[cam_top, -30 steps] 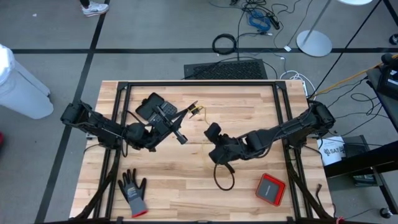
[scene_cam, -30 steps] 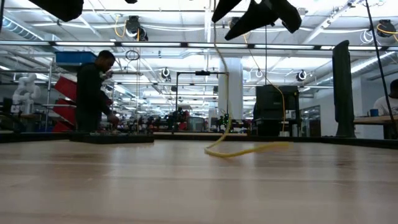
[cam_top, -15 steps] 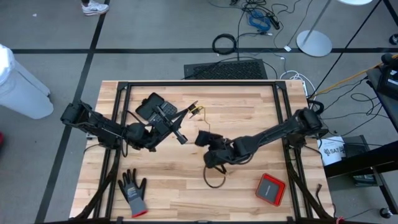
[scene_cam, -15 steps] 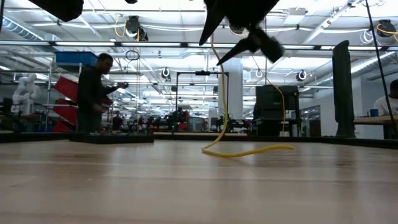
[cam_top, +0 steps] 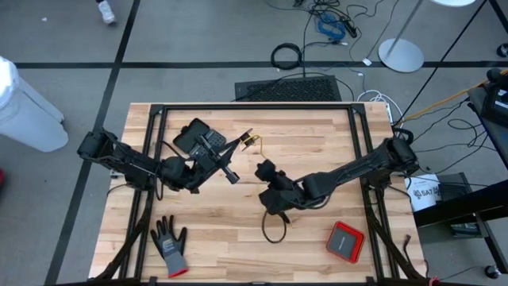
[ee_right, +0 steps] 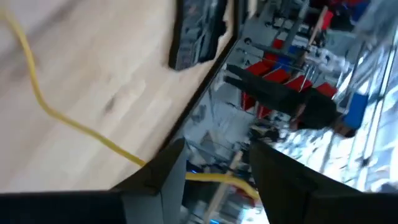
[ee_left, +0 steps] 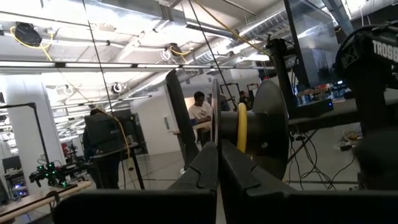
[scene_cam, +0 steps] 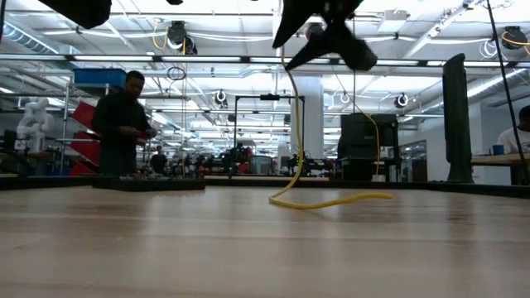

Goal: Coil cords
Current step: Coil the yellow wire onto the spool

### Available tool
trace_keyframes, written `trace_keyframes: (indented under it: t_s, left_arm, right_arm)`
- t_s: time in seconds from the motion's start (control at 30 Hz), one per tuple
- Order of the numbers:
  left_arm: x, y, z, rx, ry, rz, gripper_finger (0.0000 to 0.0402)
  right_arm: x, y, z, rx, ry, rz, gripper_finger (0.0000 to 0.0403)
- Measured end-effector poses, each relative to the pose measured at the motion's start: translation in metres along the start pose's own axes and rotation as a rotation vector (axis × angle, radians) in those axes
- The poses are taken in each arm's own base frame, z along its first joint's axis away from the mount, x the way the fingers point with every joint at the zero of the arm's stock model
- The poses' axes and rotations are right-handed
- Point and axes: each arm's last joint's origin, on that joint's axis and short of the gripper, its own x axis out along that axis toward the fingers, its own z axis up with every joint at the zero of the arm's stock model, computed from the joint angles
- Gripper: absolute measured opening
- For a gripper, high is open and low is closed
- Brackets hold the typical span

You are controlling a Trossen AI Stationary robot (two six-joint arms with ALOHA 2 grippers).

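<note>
1. Right gripper [cam_top: 268, 176] hangs above the table's [cam_top: 317, 135] middle, fingers spread, with the yellow cord [ee_right: 74, 127] passing between them, not pinched.
2. Left gripper [cam_top: 230, 159] is pressed together, holding a black disc [ee_left: 264, 127] wrapped by the cord.
3. Thin and yellow, the cord hangs down to the wood and curves there.

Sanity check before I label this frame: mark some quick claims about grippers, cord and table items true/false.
1. The left gripper is shut. True.
2. The yellow cord lies fully flat on the table. False: one part rises from the table toward the arm above.
3. The grey glove lies near the table's front-left corner. True.
4. The red box sits next to the glove. False: it is on the right side, apart from the glove.
</note>
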Motion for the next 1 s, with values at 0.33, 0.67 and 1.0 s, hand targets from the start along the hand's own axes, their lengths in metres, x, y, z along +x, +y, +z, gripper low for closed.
trace_keyframes:
  t_s: [0.33,0.67,1.0]
  left_arm:
    - [0.000,0.000,0.000,0.000,0.001,0.001,0.0002]
    - [0.000,0.000,0.000,-0.002,-0.001,0.003,0.0002]
    - [-0.002,-0.001,0.002,0.051,0.006,0.006,0.0002]
  right_arm:
    - [-0.015,-0.013,-0.029,0.836,-0.024,0.134,0.0159]
    - [0.023,0.018,-0.037,1.113,0.032,0.193,0.0152]
    - [0.025,0.080,-0.053,1.367,-0.242,-0.001,0.0128]
